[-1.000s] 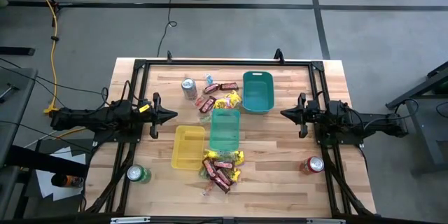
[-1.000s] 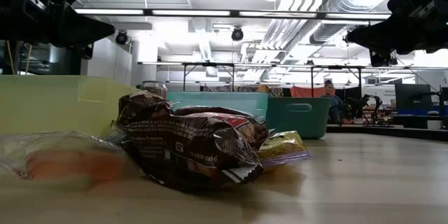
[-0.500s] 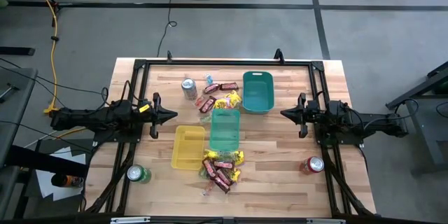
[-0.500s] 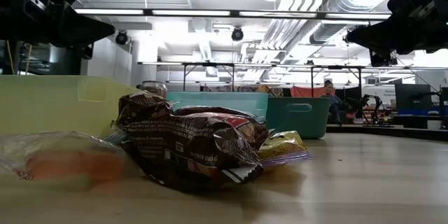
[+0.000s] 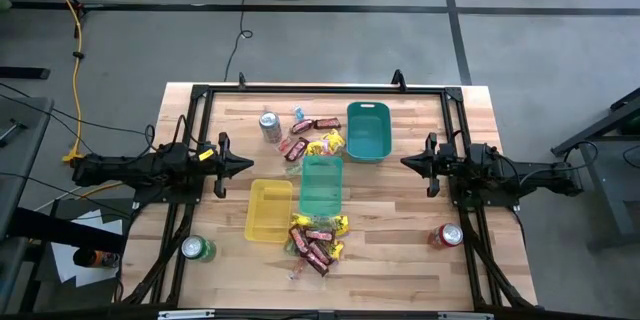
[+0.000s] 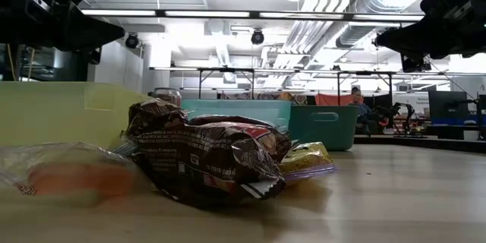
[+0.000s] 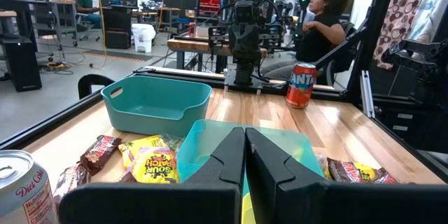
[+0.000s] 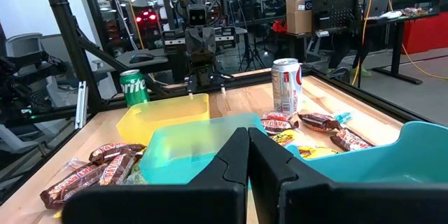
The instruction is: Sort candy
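The candy lies in two loose heaps on the wooden table [image 5: 400, 240]. One heap [image 5: 316, 241] sits at the near end of the middle teal tray [image 5: 321, 184]: crinkled, glossy dark red-brown bars mixed with bright yellow packets. The other heap [image 5: 312, 140] lies between the silver can [image 5: 270, 125] and the far teal tray [image 5: 368, 130], with tiny pale pieces at its edge too small to tell apart. In the low view a crumpled brown wrapper [image 6: 205, 156] fills the foreground, hiding most of the pile behind it; a clear wrapper beside it is blurred.

The trays are smooth rectangular plastic with rounded corners; the yellow tray [image 5: 268, 209] lies just beside the middle teal one. A green can [image 5: 196, 249] and a red can [image 5: 446, 235] stand near the front corners.

The left gripper [image 5: 248, 166] hangs at the table's left side, fingers pressed together, holding nothing. The right gripper [image 5: 405, 162] mirrors it on the right, likewise closed and empty.
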Controlling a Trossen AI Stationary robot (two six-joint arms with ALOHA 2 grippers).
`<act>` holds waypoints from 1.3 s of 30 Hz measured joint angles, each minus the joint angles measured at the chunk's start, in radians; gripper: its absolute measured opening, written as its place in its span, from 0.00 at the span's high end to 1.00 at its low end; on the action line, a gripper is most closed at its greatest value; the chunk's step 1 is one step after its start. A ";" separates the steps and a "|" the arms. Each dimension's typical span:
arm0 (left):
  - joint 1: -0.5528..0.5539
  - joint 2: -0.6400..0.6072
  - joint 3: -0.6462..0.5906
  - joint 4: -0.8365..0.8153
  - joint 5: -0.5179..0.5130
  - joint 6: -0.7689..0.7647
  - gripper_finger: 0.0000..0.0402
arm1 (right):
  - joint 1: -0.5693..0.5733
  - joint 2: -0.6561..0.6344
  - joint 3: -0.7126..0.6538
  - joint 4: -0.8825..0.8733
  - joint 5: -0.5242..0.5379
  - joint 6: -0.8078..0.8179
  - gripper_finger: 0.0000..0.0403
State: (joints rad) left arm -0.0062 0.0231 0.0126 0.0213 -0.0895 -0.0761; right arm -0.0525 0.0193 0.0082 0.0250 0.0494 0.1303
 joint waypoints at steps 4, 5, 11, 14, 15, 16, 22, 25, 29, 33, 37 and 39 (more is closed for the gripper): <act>0.000 0.000 0.000 0.000 0.000 0.000 1.00 | 0.000 0.000 0.000 0.000 0.000 0.000 1.00; 0.000 0.000 0.000 0.000 0.000 0.000 1.00 | 0.000 0.000 0.000 0.000 0.000 0.000 1.00; 0.000 0.000 0.000 0.000 0.000 0.000 1.00 | 0.000 0.000 0.000 0.000 0.000 0.000 1.00; 0.000 0.000 0.000 0.000 0.000 0.000 1.00 | 0.000 0.000 0.000 0.000 0.000 0.000 1.00; 0.000 0.000 0.000 0.000 0.000 0.000 1.00 | 0.000 0.000 0.000 0.000 0.000 0.000 1.00; 0.000 0.000 0.000 0.000 0.000 0.000 1.00 | 0.000 0.000 0.000 0.000 0.000 0.000 1.00; 0.000 0.000 0.000 0.000 0.000 0.000 1.00 | 0.000 0.000 0.000 0.000 0.000 0.000 1.00; 0.000 0.000 0.000 0.000 0.000 0.000 1.00 | 0.000 0.000 0.000 0.000 0.000 0.000 1.00; 0.000 0.000 0.000 0.000 0.000 0.000 1.00 | 0.000 0.000 0.000 0.000 0.000 0.000 1.00; 0.000 0.000 0.000 0.000 0.000 0.000 1.00 | 0.000 0.000 0.000 0.000 0.000 0.000 1.00; 0.000 0.000 0.000 0.003 0.000 0.000 1.00 | 0.000 0.000 0.000 0.000 0.000 0.000 1.00; 0.000 0.000 0.000 0.027 0.000 -0.006 1.00 | 0.000 0.000 0.000 0.000 0.000 0.000 1.00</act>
State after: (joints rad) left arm -0.0060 0.0235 0.0124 0.0487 -0.0895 -0.0824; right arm -0.0528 0.0196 0.0086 0.0254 0.0494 0.1303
